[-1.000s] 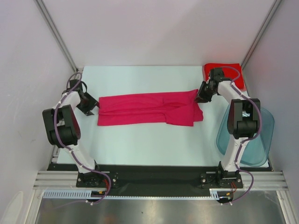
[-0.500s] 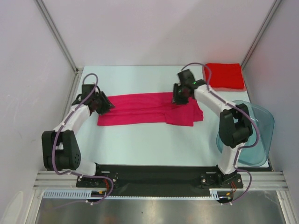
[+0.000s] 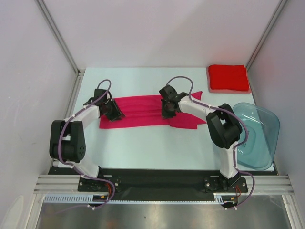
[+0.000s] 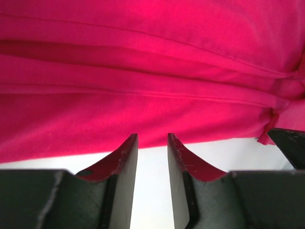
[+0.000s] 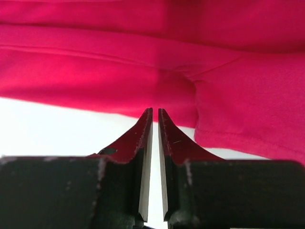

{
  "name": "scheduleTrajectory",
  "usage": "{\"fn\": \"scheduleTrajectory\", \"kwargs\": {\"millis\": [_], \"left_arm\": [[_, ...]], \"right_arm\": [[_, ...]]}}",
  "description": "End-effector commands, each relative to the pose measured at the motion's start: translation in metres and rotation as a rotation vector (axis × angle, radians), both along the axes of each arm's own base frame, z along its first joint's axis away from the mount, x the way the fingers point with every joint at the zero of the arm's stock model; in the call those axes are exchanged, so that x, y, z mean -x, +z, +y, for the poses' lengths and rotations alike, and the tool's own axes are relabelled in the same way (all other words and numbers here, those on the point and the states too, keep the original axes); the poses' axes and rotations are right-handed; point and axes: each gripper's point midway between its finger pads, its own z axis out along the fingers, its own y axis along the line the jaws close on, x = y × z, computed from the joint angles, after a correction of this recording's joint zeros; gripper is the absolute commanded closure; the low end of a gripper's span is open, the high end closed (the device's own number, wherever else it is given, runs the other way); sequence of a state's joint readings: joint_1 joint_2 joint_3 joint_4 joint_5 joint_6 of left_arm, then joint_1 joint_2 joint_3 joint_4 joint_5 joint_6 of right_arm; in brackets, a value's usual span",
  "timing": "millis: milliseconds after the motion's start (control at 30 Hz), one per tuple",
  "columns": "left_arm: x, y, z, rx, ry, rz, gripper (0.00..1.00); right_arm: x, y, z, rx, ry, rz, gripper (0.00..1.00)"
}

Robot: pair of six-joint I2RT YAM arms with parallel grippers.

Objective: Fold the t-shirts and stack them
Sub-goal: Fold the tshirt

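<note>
The magenta-pink t-shirt (image 3: 143, 110) lies folded into a long band across the table's middle. It fills the upper part of the left wrist view (image 4: 152, 71) and of the right wrist view (image 5: 152, 57). My left gripper (image 3: 114, 112) is over its left end. In its own view the left gripper (image 4: 152, 139) is open, tips at the shirt's near hem, bare table in the gap. My right gripper (image 3: 166, 110) sits mid-band. Up close the right gripper (image 5: 155, 112) is closed to a thin slit, tips just above the near hem beside a sleeve fold. The red t-shirt (image 3: 228, 78) lies folded at the back right.
A translucent blue-grey tub (image 3: 259, 136) stands at the right edge, close to the right arm's elbow. White walls and metal posts enclose the table (image 3: 143, 148) on three sides. The black base rail runs along the near edge.
Both arms swung inward from the shirt's outer ends onto it. The right gripper travelled left from beside the red t-shirt to mid-band and narrowed; the left gripper moved right and partly closed.
</note>
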State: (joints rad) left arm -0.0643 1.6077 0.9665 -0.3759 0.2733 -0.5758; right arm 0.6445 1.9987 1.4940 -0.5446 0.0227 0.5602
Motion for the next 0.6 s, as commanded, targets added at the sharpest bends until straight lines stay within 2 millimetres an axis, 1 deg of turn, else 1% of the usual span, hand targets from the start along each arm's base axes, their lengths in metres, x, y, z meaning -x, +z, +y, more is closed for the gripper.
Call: {"fn": "scheduleTrajectory", "kwargs": {"millis": [0, 33, 67, 100, 167, 400, 567], "left_arm": [[-0.019, 0.007, -0.001, -0.004, -0.018, -0.039, 0.66], [-0.022, 0.008, -0.001, -0.006, -0.018, -0.041, 0.67], [-0.021, 0.006, -0.001, -0.011, -0.02, -0.032, 0.67], [-0.021, 0.001, 0.0, -0.017, -0.021, -0.018, 0.67], [-0.021, -0.001, 0.002, -0.024, -0.023, -0.009, 0.68], [-0.023, -0.01, 0.004, -0.043, -0.026, 0.019, 0.69], [-0.024, -0.017, 0.008, -0.064, -0.024, 0.04, 0.71]], "right_arm": [[-0.014, -0.004, 0.002, 0.016, -0.031, -0.053, 0.87], [-0.017, -0.003, 0.002, 0.018, -0.029, -0.06, 0.87], [-0.017, -0.009, 0.002, 0.029, -0.031, -0.049, 0.87], [-0.019, -0.01, 0.002, 0.036, -0.03, -0.05, 0.87], [-0.022, -0.013, 0.003, 0.043, -0.028, -0.051, 0.87], [-0.034, -0.02, 0.001, 0.075, -0.036, -0.062, 0.86], [-0.041, -0.017, -0.003, 0.068, -0.057, -0.062, 0.87]]}}
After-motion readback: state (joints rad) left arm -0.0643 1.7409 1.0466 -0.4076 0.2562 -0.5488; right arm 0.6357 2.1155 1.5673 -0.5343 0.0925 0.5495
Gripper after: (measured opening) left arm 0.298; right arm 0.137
